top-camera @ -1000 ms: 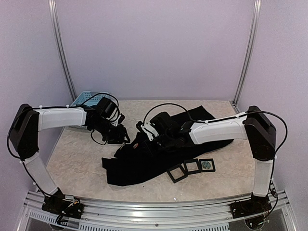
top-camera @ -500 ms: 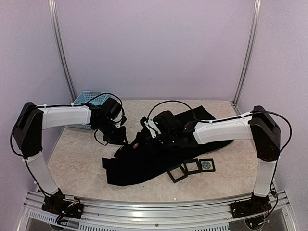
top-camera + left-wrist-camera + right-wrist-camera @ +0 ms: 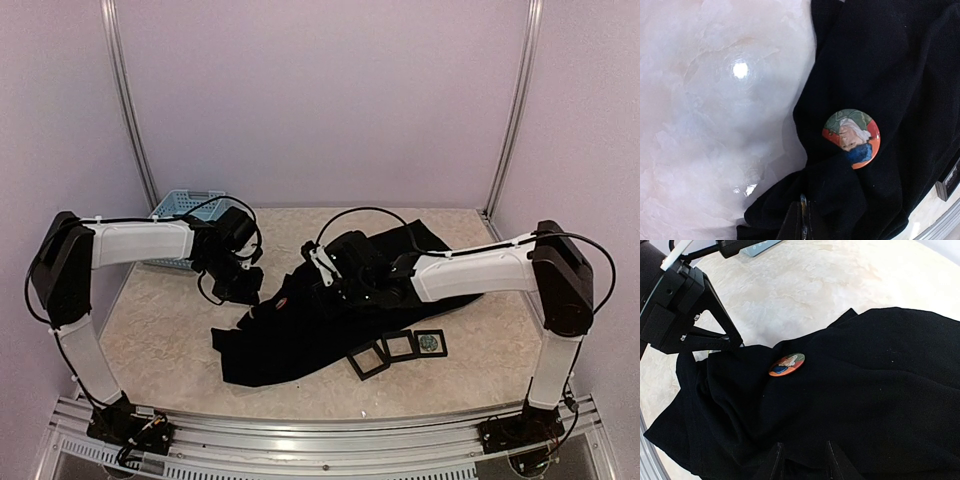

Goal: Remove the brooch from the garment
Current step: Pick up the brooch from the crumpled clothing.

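One brooch (image 3: pixel 284 301), a round badge in red, orange and green with a pale-haired face on it, sits pinned on the garment (image 3: pixel 290 345) near the cloth's 9 o'clock edge. In the left wrist view a raised fold of black cloth covers the brooch's (image 3: pixel 851 138) lower rim. The right wrist view shows the brooch (image 3: pixel 787 364) whole but small.

There is one garment, black and floppy. It is spread across the middle of the desk (image 3: pixel 160 340), running from 1 o'clock down to 7 o'clock. Its far part is hidden under the right arm.

Two grippers are at the cloth. The left gripper (image 3: pixel 245 293) comes in at the brooch's 10 o'clock side. Its jaws are clenched together on the fold at the garment's (image 3: pixel 900 75) edge. Only the tips of the left gripper (image 3: pixel 802 220) show in its own view, and the frame cuts them off at the bottom.

The right gripper (image 3: pixel 318 290) is above the garment at the brooch's 2 o'clock. In its own view the right gripper (image 3: pixel 804 450) has its jaws part-way apart above the garment (image 3: pixel 880 390).

Three small black square frames (image 3: pixel 399 346) lie in a row at the garment's 5 o'clock. The rightmost may hold something greenish.

One light-blue basket (image 3: pixel 185 205) stands at the desk's 10 o'clock, partly hidden by the left arm.
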`<move>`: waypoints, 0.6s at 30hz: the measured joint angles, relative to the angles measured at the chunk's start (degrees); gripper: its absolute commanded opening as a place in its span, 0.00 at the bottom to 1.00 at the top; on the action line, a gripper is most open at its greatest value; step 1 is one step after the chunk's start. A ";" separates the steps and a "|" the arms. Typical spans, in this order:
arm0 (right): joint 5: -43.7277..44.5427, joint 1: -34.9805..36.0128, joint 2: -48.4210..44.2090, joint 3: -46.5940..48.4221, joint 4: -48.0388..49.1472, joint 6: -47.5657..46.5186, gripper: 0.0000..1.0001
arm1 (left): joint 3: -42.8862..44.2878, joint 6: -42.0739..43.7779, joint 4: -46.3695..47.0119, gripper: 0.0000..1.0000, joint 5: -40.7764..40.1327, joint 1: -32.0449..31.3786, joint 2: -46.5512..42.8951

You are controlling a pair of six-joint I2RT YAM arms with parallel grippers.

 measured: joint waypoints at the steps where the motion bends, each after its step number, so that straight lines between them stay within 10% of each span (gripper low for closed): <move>1: 0.48 0.00 -0.50 -0.31 0.00 0.15 0.29 | 0.00 -0.13 -0.09 0.00 -0.20 0.00 0.00; 18: 4.59 -2.95 -10.27 -0.87 -0.20 3.54 0.35 | -5.20 -0.74 12.28 0.00 -4.63 -0.35 -16.11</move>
